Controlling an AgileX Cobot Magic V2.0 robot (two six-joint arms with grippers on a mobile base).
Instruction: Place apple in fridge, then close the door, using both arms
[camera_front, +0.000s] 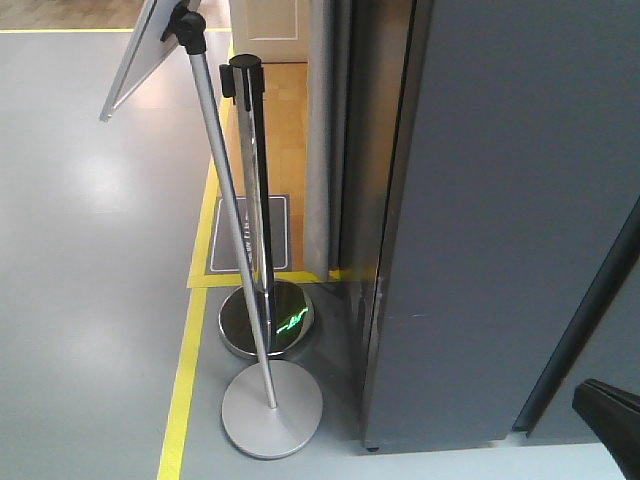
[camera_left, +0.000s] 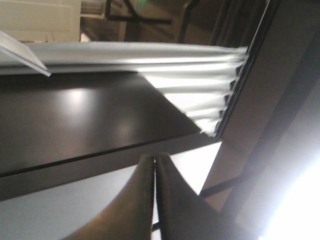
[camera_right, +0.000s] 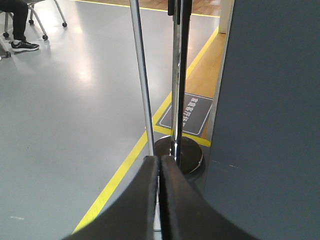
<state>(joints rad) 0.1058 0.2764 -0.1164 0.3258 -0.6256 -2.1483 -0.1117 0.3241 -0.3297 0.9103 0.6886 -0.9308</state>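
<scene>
The apple is not in view. The dark grey fridge fills the right of the front view, showing only its outer panels; its white interior and the door's liner are hidden. The same grey panel stands at the right of the right wrist view. My left gripper is shut and empty, pointing up at a dark flat panel and pale curtain folds. My right gripper is shut and empty, above the floor beside the fridge panel. A black arm part shows at the bottom right of the front view.
Two stanchion posts stand left of the fridge: a silver sign pole on a flat round base and a black-topped post on a chrome base; both show in the right wrist view. Yellow floor tape runs along the grey floor. A seated person's feet are far left.
</scene>
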